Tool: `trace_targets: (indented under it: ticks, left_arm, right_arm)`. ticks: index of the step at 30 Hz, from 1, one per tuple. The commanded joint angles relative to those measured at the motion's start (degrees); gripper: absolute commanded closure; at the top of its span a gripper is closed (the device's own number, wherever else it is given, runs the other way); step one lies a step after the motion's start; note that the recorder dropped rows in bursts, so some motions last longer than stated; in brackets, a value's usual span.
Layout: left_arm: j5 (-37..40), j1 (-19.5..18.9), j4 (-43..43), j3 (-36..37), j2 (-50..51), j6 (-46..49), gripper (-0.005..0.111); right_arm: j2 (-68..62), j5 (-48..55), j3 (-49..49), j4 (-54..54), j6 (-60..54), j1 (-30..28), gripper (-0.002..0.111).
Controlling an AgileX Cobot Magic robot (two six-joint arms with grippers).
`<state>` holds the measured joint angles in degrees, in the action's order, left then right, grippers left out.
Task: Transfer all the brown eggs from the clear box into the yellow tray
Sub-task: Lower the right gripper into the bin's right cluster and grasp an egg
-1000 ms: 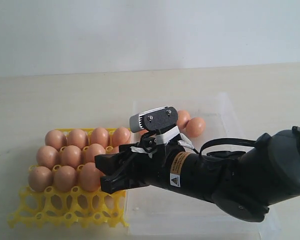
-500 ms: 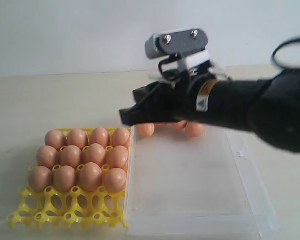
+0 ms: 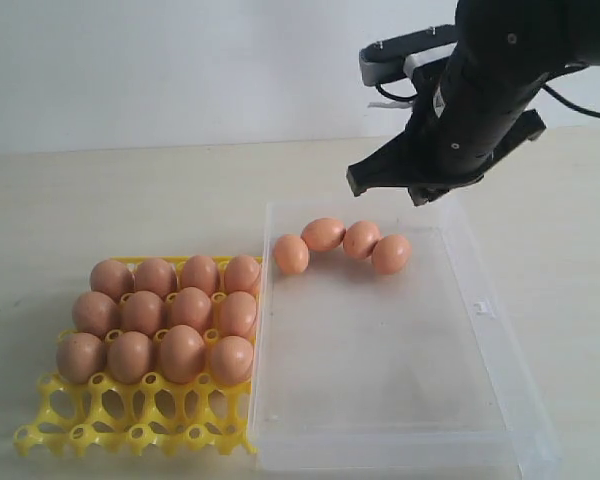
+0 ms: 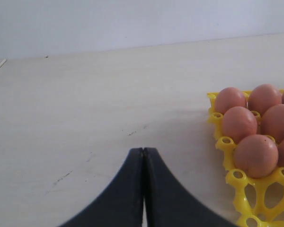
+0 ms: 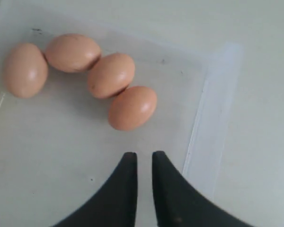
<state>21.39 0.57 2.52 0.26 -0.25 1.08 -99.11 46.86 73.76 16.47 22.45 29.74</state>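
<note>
Four orange-brown eggs [image 3: 323,234] are clustered at the far end of the shallow transparent plastic box [image 3: 380,370]; twelve more are seated in the yellow lattice tray [image 3: 130,415] against the box's left wall. Above the box's far end the right gripper [image 5: 144,156] is held narrowly parted, empty; the left gripper [image 4: 143,150] is pressed together

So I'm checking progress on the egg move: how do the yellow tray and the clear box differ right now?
The yellow tray is an opaque lattice of cups; the clear box is see-through, flat-floored and bigger. The tray holds twelve brown eggs seated upright in three rows, its near row empty; the box holds four lying loose in a curved line at its far end. Both sit side by side on the table.
</note>
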Motion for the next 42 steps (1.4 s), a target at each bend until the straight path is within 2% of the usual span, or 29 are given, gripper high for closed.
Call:
trace_targets:
  ticks: [1,4,6,12,17,23,37,39,42]
  left_arm:
    - [-0.1,-0.2,0.2,-0.3,0.2,0.1,0.107]
    - [-0.1,-0.2,0.2,-0.3,0.2,0.1,0.107]
    - [-0.1,-0.2,0.2,-0.3,0.2,0.1,0.107]
    - [-0.1,-0.2,0.2,-0.3,0.2,0.1,0.107]
    - [-0.1,-0.2,0.2,-0.3,0.2,0.1,0.107]
    - [-0.1,-0.2,0.2,-0.3,0.2,0.1,0.107]
    - [-0.1,-0.2,0.2,-0.3,0.2,0.1,0.107]
    - [-0.1,-0.2,0.2,-0.3,0.2,0.1,0.107]
    - [-0.1,-0.2,0.2,-0.3,0.2,0.1,0.107]
  right_arm:
    - [-4.5,-1.5,0.7,-2.5,7.6,-2.6,0.064]
    - [-6.8,-4.0,0.7,-4.1,11.9,-3.5,0.04]
    - [-7.9,-6.4,0.7,-5.5,14.4,-3.7,0.036]
    - [-11.1,-15.0,0.7,-8.0,19.6,-3.7,0.04]
    - [-13.9,-15.4,0.7,-7.5,20.9,-3.7,0.041]
    - [-15.1,-15.9,0.7,1.0,27.3,-4.0,0.041]
    - [-19.6,-18.5,0.7,1.7,28.6,-5.2,0.046]
    - [-20.0,-18.3,0.9,2.1,28.6,-5.2,0.049]
    - [-20.1,-18.3,1.0,2.8,28.6,-5.2,0.064]
